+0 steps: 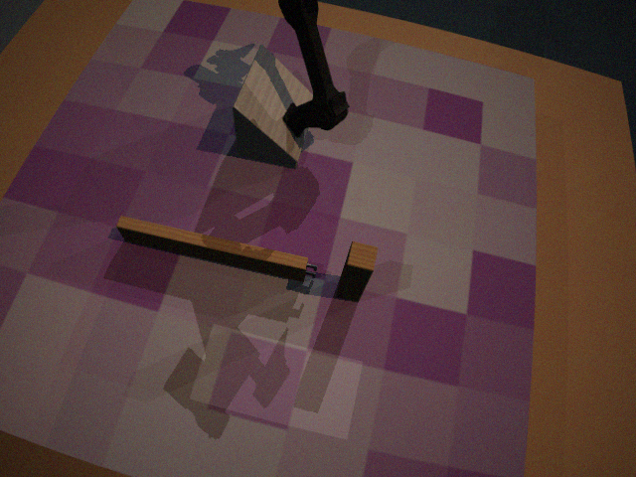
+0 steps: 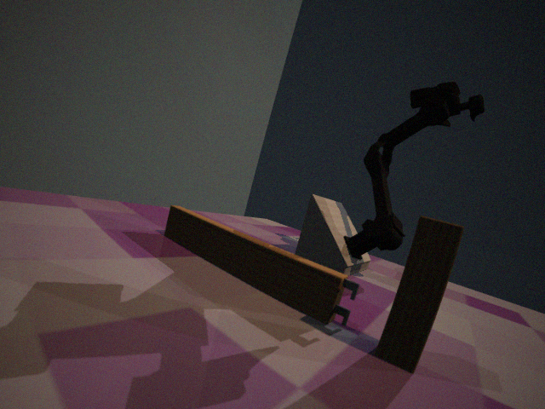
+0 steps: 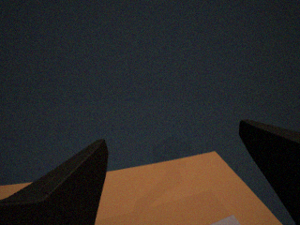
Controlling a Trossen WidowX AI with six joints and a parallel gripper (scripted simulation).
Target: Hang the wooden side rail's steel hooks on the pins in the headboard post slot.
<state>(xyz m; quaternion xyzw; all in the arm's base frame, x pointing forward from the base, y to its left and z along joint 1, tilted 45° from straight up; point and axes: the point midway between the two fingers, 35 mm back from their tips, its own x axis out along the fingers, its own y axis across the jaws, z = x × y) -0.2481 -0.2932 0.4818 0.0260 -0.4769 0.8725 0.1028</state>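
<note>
The wooden side rail (image 1: 210,242) (image 2: 255,264) stands on its long narrow edge on the patterned mat, with its hook end towards the post. Two steel hooks stick out of that end, the upper hook (image 2: 352,285) above the lower hook (image 2: 343,313). The headboard post (image 1: 361,256) (image 2: 420,290) stands upright beyond them, with a gap between hooks and post. Its slot and pins are hidden. My gripper (image 3: 173,137) (image 2: 473,116) is open and empty, raised high at the upper right in the exterior view, far from the rail. It is out of sight in the top view.
A pale wooden wedge (image 1: 271,97) (image 2: 325,238) stands behind the rail, with the lower part of the arm (image 1: 318,72) (image 2: 381,189) at it. The wrist view shows a corner of the orange table (image 3: 173,183) and dark background.
</note>
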